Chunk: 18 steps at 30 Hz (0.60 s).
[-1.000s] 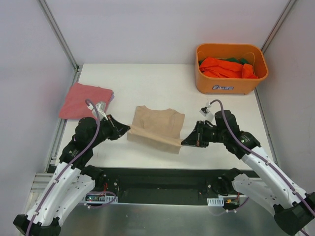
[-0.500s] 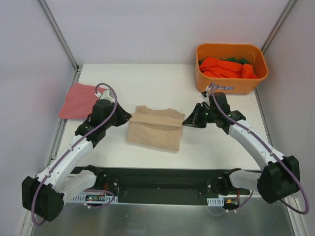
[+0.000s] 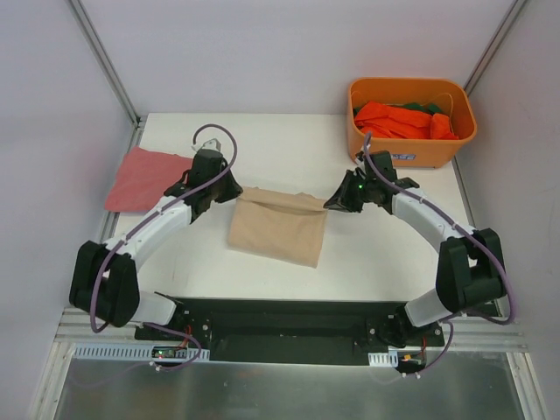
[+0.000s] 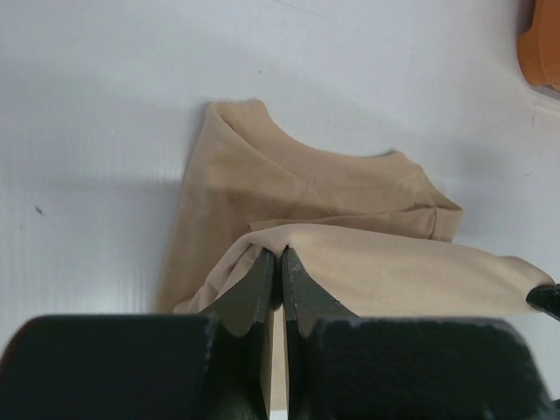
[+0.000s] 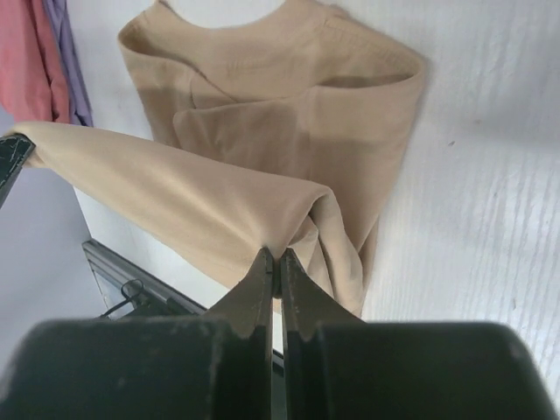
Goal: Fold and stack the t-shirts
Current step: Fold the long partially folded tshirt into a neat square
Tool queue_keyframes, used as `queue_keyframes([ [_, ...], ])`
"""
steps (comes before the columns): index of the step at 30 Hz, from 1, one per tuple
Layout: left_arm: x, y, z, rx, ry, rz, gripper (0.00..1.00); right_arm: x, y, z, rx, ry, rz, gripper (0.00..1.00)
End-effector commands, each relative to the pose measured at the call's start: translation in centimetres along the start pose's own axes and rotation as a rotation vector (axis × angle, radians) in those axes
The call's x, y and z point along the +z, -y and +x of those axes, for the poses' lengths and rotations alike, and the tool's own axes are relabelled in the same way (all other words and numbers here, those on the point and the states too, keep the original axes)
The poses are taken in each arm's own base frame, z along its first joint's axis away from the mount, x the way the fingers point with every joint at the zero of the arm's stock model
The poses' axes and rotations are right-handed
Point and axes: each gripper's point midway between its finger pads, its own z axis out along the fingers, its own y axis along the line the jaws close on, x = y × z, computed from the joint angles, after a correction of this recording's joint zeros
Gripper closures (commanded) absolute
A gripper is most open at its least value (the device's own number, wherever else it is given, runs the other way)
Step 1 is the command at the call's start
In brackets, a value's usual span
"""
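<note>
White surface [image 3: 289, 144], walled in. The beige t-shirt [image 3: 278, 232] lies between the left jaws and right jaws, each pinched shut on a corner of its raised hem, held over the collar. Recommend lowering both corners level, edges aligned, before release. The pinkish-red t-shirt [image 3: 140, 178] lies outboard of the left jaws and the orange bin [image 3: 411, 150] beyond the right jaws; neither obstructs.

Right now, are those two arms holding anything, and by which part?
Yes, both hold the beige t-shirt. The left gripper is shut on the left corner of its raised, folded-over edge, and the right gripper is shut on the right corner.
</note>
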Motion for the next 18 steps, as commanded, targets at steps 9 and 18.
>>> queue_keyframes([
  [9, 6.4, 0.1, -3.3, 0.025, -0.058, 0.013, 0.68, 4.0, 2.1, -6.6, -0.01, 0.136, 0.041, 0.77],
  [18, 3.9, 3.6, -3.0, 0.008, -0.137, 0.221, 0.01, 0.4, -1.7, -7.7, -0.265, 0.243, 0.012, 0.01],
])
